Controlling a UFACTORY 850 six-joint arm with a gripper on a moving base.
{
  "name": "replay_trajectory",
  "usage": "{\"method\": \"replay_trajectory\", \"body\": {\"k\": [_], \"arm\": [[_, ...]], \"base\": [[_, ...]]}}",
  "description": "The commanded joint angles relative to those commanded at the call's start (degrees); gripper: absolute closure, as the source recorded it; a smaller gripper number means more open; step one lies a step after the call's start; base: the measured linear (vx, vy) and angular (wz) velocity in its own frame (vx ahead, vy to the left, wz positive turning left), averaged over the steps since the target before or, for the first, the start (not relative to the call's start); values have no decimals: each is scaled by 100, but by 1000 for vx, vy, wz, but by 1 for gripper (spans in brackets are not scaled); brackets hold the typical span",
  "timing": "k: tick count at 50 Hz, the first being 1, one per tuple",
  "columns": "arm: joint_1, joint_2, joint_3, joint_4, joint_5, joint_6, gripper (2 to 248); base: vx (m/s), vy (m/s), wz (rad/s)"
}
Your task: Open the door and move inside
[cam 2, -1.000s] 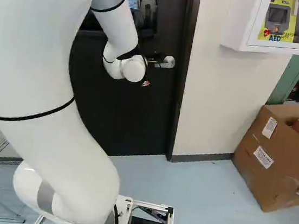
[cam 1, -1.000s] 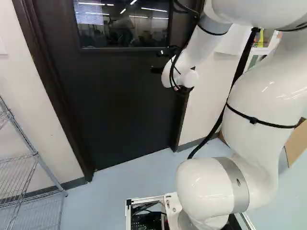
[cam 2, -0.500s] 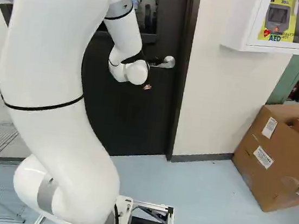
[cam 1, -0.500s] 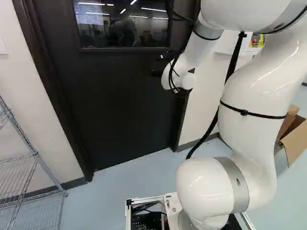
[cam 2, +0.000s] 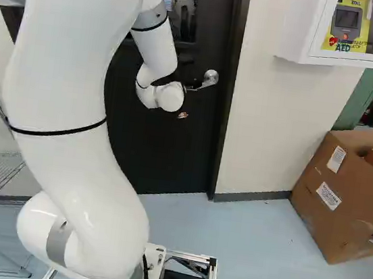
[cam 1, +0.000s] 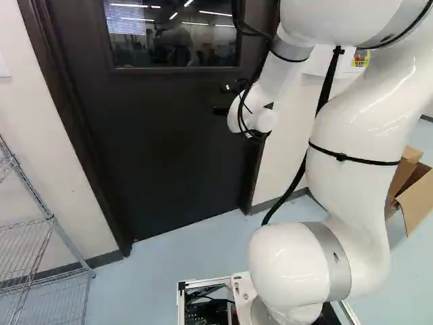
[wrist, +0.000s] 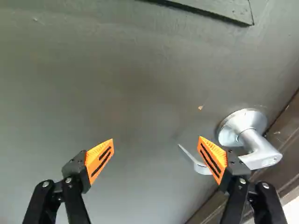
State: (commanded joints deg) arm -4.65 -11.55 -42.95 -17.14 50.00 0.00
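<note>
In the left base view the dark door [cam 1: 169, 135] stands closed, the white arm [cam 1: 365, 115] before it, a wire rack [cam 1: 51, 234] left of it and a cardboard box [cam 1: 415, 203] right of it. Before the door the jaws stand wide apart, one overlapping the silver handle [wrist: 264, 156] near the door's right edge, contact unclear.

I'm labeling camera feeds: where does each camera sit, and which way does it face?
Left base view: behind the arm, left; faces ahead and down to the door; arm right of the middle.
Right base view: behind the arm, right; same direction; arm left of the middle.
Wrist view: on the wrist, along the open gripper, toward the door and its handle; both fingers show.
Both base views share door and wire shelf.
</note>
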Motion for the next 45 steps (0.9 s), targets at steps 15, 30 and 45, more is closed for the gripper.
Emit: {"method": "replay_trajectory", "body": {"k": [15, 30, 45], "arm": [[0, -160, 26, 0, 0, 0, 3], [-1, -336, 35, 0, 0, 0, 3], [-1, -522, 32, 0, 0, 0, 3]], "base": [[0, 0, 0], [0, 0, 0], [0, 0, 0]]}}
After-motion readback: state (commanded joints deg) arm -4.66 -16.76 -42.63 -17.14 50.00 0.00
